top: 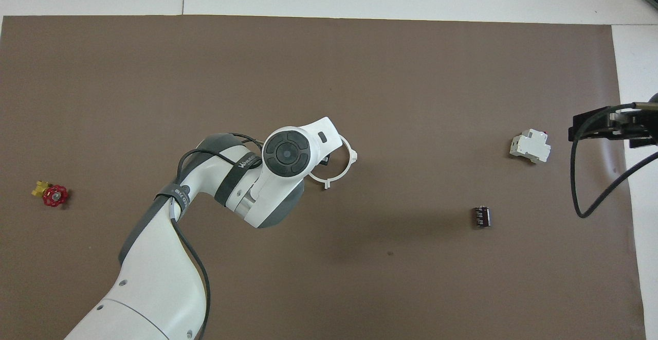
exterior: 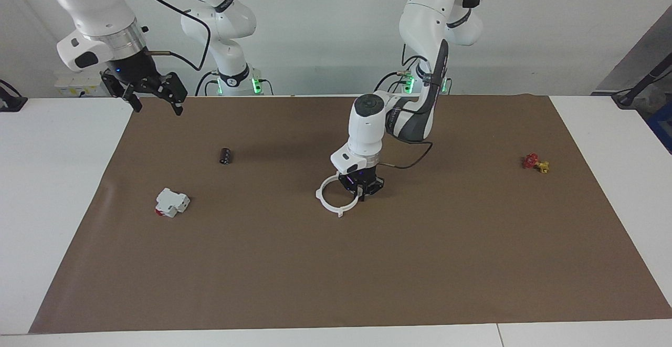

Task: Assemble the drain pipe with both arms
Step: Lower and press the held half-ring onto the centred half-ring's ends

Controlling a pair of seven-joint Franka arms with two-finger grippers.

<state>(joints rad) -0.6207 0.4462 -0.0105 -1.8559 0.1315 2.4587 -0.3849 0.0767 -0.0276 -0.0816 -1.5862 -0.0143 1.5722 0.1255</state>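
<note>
The drain pipe lies as one thin white ring with small tabs on the brown mat, at the middle of the table. It also shows in the overhead view, partly under the left arm's wrist. My left gripper is down at the ring's edge on the left arm's side, its fingers closed around the ring's rim. In the overhead view its wrist hides it. My right gripper is open and empty, raised over the mat's side at the right arm's end; it also shows in the overhead view.
A blocky white-and-red part and a small black cylinder lie toward the right arm's end. A small red-and-yellow valve lies toward the left arm's end.
</note>
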